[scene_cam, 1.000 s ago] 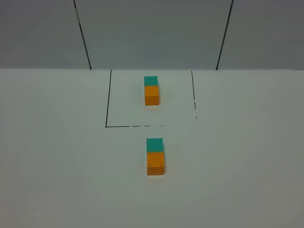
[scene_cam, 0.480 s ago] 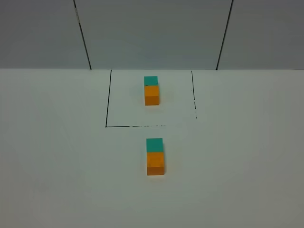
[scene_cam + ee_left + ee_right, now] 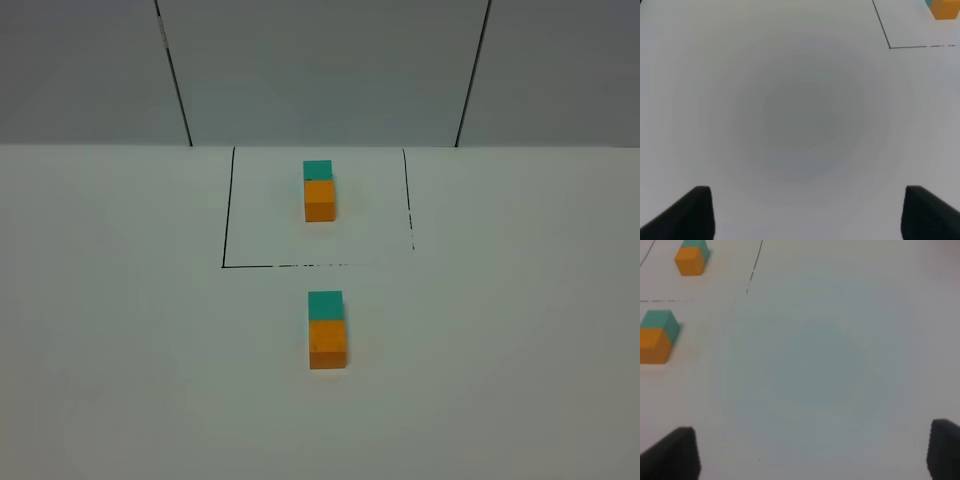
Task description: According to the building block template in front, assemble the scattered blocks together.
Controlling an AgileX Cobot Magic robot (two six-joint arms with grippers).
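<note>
The template, a teal cube joined to an orange cube, sits inside a thin black square outline at the back. In front of the outline the loose teal cube touches the loose orange cube, teal behind orange. Neither gripper shows in the exterior high view. My left gripper is open over bare table, with the outline corner far from it. My right gripper is open over bare table, and the loose pair lies off to one side.
The white table spreads wide on both sides of the cubes. A grey panelled wall stands behind its back edge. The template pair also shows in the right wrist view.
</note>
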